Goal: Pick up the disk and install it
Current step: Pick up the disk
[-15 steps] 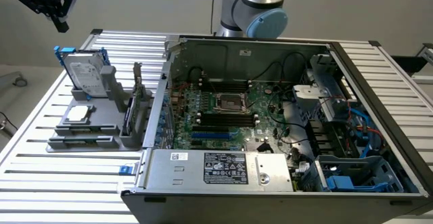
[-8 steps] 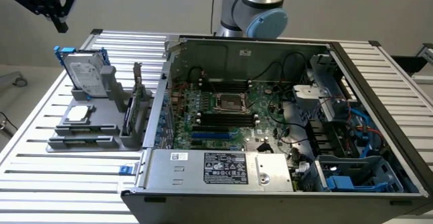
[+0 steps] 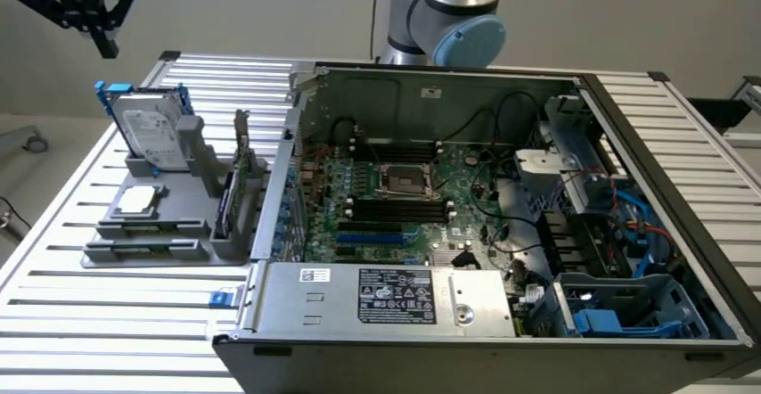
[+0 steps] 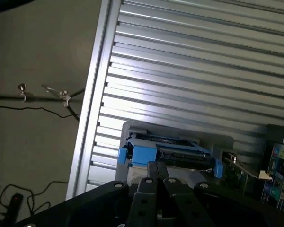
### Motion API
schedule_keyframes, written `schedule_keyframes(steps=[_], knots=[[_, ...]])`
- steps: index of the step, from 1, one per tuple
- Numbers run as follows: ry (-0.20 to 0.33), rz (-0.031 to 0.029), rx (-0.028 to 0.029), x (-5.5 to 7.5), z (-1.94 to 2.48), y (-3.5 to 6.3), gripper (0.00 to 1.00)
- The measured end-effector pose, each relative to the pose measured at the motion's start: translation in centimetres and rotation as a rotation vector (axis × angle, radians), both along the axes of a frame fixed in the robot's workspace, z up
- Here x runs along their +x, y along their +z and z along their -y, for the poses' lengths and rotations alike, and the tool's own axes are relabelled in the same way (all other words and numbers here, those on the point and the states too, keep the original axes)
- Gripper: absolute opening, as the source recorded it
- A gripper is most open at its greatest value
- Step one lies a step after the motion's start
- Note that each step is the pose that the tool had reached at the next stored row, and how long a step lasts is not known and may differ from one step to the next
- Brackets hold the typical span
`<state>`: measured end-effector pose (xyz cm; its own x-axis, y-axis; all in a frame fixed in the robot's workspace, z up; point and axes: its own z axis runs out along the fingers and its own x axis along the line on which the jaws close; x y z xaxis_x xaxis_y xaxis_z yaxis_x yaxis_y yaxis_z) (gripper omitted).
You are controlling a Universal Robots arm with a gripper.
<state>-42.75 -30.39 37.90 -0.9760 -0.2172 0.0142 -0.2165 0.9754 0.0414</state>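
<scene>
In the approach step, the gripper point(image 3: 105, 45), fingers pressed together and empty, hangs at eleven o'clock from the upright disk point(image 3: 152, 131) in its grey holder point(image 3: 167, 253), so grasping likely needs them spread.

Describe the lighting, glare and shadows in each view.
Exterior view: soft, even light; the ribbed aluminium table is bright, the open grey computer case is shaded inside, and the black tool is dark against the pale wall. Wrist view: strong glare on the table slats near the blue-framed silver disk; the tool is a dark silhouette and the floor is dim.
</scene>
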Motion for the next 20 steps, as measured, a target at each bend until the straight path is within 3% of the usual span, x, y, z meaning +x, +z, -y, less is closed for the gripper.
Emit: schedule_keyframes(steps=[20], knots=[[0.364,0.0,0.0,0.0,0.0,-0.24,0.11]])
